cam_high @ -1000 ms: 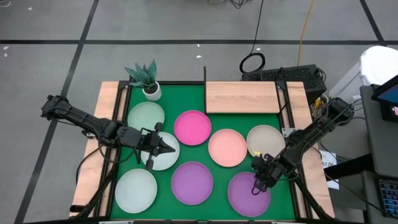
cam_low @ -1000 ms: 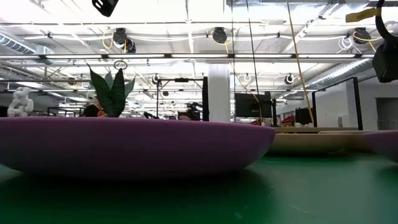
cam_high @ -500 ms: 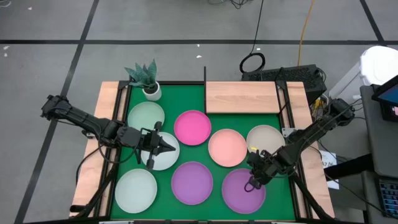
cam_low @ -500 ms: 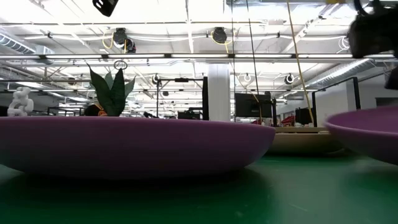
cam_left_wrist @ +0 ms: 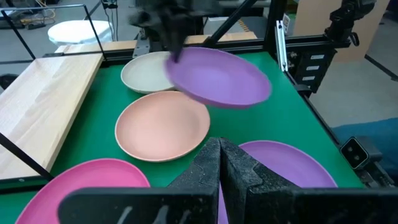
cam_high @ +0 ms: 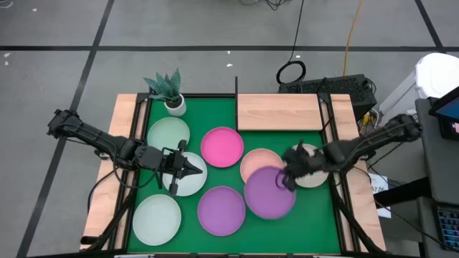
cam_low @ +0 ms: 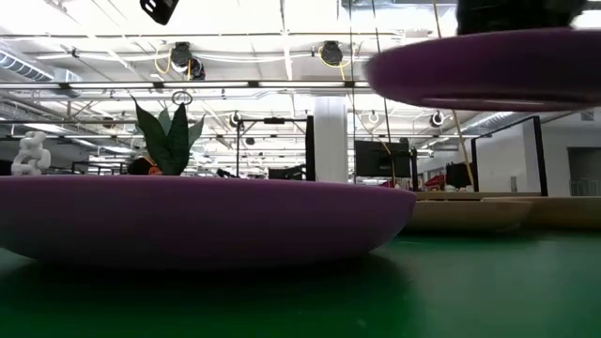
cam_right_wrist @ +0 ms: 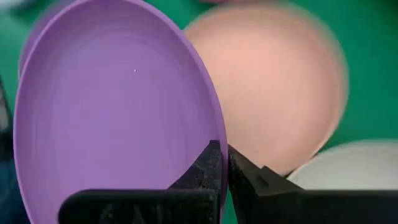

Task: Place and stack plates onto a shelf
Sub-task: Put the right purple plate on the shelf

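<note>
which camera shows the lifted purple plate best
The left wrist view: the lifted purple plate shows whole, tilted, clear of the mat above the salmon plate. The high view shows the right gripper holding its rim. The low view catches only its underside; the right wrist view crops it.

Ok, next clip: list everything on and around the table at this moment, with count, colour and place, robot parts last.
Mint plates: three, pale mint/white, down the mat's left side.
Pink plate: one, hot pink, centre of the mat.
Salmon plate: one, right of the pink one, partly under the lifted plate.
Beige plate: one, at the mat's right edge.
Purple plates: two; one flat at front centre, one lifted above the mat.
Shelf: one, light wood, bare, back right.
Plant pot: one, white, back left corner.
Mat: one, green.
Left claw: over the middle mint plate, shut.
Right claw: gripping the lifted purple plate's rim.
</note>
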{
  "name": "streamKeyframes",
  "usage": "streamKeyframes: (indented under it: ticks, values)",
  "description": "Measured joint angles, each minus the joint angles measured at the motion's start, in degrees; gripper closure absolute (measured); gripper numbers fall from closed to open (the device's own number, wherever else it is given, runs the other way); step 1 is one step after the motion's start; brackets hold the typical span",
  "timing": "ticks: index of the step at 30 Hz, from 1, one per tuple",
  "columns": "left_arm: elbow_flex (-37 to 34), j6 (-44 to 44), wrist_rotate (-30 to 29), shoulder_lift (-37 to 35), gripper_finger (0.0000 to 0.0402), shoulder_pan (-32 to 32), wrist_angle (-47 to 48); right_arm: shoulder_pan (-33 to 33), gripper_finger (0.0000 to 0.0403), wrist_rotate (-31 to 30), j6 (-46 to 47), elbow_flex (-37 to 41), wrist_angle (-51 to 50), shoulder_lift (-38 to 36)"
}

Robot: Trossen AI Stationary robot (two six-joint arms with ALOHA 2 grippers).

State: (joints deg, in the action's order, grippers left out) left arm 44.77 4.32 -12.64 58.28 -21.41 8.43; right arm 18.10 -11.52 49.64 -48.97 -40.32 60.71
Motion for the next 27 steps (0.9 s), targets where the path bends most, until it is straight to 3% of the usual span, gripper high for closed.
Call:
streamKeyframes:
  ticks: [9, 19, 27]
  values:
    - [0.0, 0.41, -1.18, 0.0, 0.0398, 0.0, -0.02, -21.71, 0.0403, -0.03, -20.94, -0.04, -0.43, -7.26]
    - [-0.02, 0.41, -3.57, 0.0, 0.0398, 0.07, -0.04, -48.36, 0.0403, 4.45, -38.71, -0.04, 0.05, -5.38]
    - [-0.04, 0.06, -3.96, 0.0, 0.0398, 0.48, -0.06, -64.76, 0.0403, 17.69, -47.71, -0.42, 5.6, 1.43]
